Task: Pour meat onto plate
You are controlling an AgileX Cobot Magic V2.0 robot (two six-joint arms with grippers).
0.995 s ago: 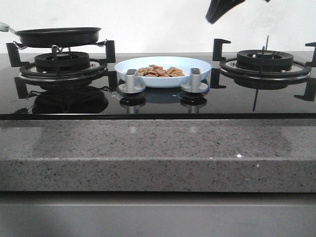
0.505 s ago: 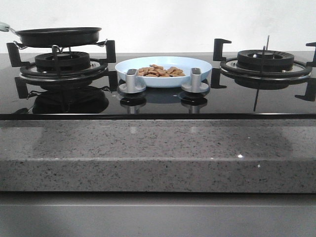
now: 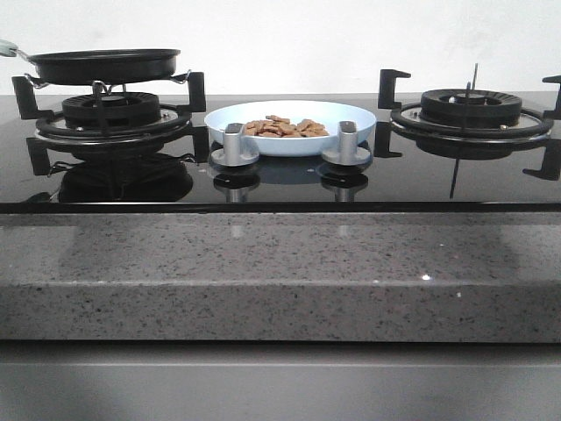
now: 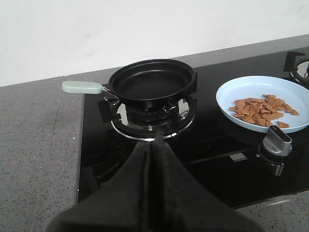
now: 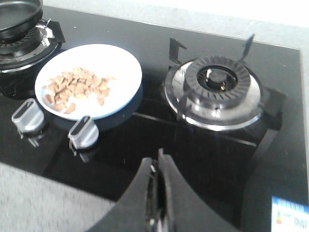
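Note:
The pale blue-white plate (image 3: 289, 112) sits on the black hob between the two burners. The meat (image 3: 285, 127), a heap of small orange-brown chunks, lies on it. Plate (image 4: 251, 89) and meat (image 4: 260, 109) also show in the left wrist view, and plate (image 5: 118, 67) and meat (image 5: 75, 89) in the right wrist view. My left gripper (image 4: 157, 140) is shut and empty, held above the hob in front of the left burner. My right gripper (image 5: 158, 159) is shut and empty, above the hob's front part. Neither gripper shows in the front view.
An empty black frying pan (image 3: 103, 64) with a pale green handle (image 4: 81, 87) rests on the left burner (image 3: 110, 114). The right burner (image 3: 471, 110) is bare. Two silver knobs (image 3: 233, 146) (image 3: 345, 143) stand in front of the plate. A grey stone counter edge (image 3: 280, 272) runs along the front.
A black gripper at the top right of the front view earlier has left that view. Pan, plate and meat have not moved.

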